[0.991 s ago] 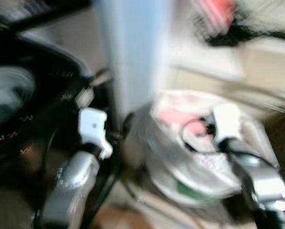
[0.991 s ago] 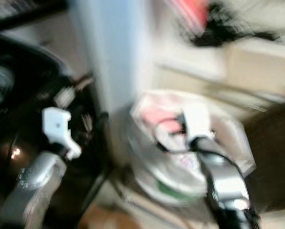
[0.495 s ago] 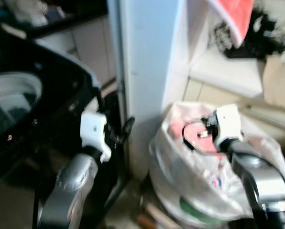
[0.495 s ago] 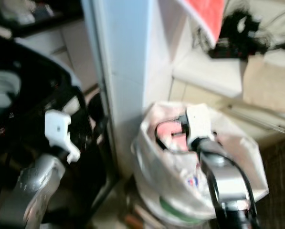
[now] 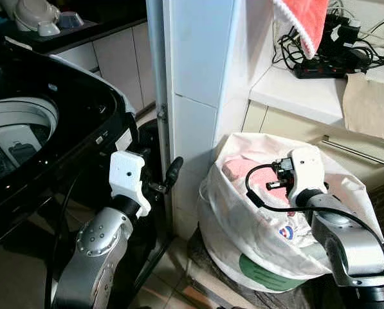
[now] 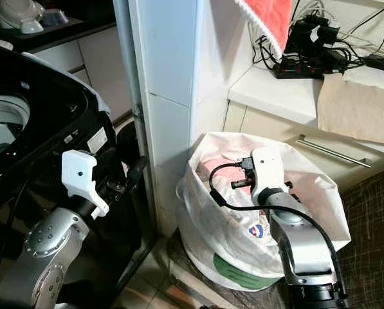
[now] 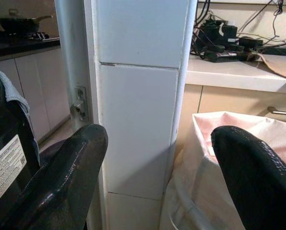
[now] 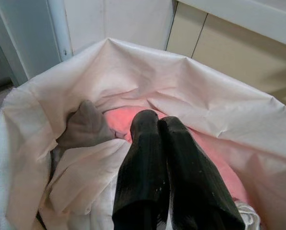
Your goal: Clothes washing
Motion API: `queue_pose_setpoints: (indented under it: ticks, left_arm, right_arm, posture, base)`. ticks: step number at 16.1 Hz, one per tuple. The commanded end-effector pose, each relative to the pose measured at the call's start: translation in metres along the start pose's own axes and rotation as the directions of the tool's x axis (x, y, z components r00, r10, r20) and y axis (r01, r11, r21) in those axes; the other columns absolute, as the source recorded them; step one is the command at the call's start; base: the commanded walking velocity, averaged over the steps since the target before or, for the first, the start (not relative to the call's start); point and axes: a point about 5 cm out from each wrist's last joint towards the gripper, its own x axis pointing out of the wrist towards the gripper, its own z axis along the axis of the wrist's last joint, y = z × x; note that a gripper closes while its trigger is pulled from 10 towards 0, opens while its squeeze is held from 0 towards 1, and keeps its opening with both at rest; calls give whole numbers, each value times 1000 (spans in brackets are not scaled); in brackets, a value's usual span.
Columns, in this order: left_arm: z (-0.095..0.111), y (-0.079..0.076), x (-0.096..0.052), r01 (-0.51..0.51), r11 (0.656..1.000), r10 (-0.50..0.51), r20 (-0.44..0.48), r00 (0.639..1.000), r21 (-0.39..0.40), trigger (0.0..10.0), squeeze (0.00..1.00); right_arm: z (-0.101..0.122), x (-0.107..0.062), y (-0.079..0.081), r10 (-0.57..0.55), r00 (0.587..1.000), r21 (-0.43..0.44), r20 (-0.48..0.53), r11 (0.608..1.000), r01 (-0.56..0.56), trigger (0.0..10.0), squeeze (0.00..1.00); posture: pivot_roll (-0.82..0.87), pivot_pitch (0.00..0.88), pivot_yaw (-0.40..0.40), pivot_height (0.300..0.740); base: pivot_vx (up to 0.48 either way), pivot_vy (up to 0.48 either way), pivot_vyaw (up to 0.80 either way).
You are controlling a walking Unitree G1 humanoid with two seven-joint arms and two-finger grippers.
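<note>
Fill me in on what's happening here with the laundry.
The robot stands between an open top-loading washing machine and a white laundry bag on the floor. Its right gripper, fingers shut and empty, hangs over the pink clothing inside the bag. The left gripper is open beside the washer, holding nothing.

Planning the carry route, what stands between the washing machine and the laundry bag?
A white tiled pillar stands between the washing machine and the laundry bag, seen in both eye views.

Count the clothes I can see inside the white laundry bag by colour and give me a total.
Pink garment: 1
Grey-brown garment: 1
White cloth item: 1
Total: 3 showing in the white fabric laundry bag; more may lie hidden underneath.
</note>
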Motion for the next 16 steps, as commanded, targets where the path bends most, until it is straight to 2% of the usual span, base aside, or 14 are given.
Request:
queue_pose_setpoints:
  ticks: [1,2,3,5,6,8,10,11,12,13,16]
  left_arm:
    - [-1,-2,2,21,1000,-21,-12,1000,-1,10000,0]
    - [-1,-2,2,22,1000,-22,-15,1000,1,10000,0]
    - [-3,-2,2,26,1000,-25,-26,999,4,10000,0]
    - [-8,-3,-3,71,997,-70,-59,996,23,10000,0]
    - [-6,-5,-8,144,989,-143,-46,989,31,10000,0]
    - [1,-7,-14,224,974,-224,-32,974,18,10000,0]
    - [4,1,-15,206,977,-204,-36,978,50,10000,0]
    - [5,5,-14,183,981,-181,-27,983,69,10000,0]
    - [7,7,-12,158,985,-157,-12,987,66,10000,0]
    - [7,6,-9,154,986,-154,-8,988,58,10000,0]
    - [4,-3,-7,188,981,-187,-20,982,44,10000,0]
  right_arm:
    - [2,-3,-2,-10,1000,27,8,1000,10,10000,0]
    - [1,-3,-2,-4,1000,35,-8,999,4,10000,0]
    - [-5,-3,-2,-9,997,29,-72,1000,11,10000,0]
    - [-24,-6,-12,-51,966,-19,-254,999,47,10000,0]
    - [-26,-9,-23,-89,960,-23,-266,996,86,10000,1000]
    - [-17,-11,-27,-89,963,0,-253,996,92,10000,1000]
    - [-5,-12,-26,-66,971,7,-231,998,70,10000,1000]
    - [-5,-12,-24,-66,971,-28,-229,998,61,10000,1000]
    - [-5,-12,-23,-75,972,-43,-222,997,67,10000,200]
    - [-6,-13,-22,-81,973,-25,-214,997,77,10000,0]
    - [-4,-19,-19,-81,976,21,-200,996,87,10000,0]
  posture:
    - [-15,10,6,740]
    - [-15,10,6,740]
    - [-14,11,6,740]
    - [-12,15,2,740]
    - [-10,16,0,740]
    - [-9,19,-2,740]
    - [-8,22,2,740]
    - [-8,22,2,740]
    - [-7,25,4,740]
    - [-6,26,5,740]
    - [-18,29,19,740]
  base:
    - [0,0,0]
    - [0,0,0]
    - [0,0,0]
    - [0,0,0]
    - [0,0,0]
    - [0,0,0]
    - [0,0,0]
    - [0,0,0]
    - [0,0,0]
    - [0,368,0]
    - [0,471,0]
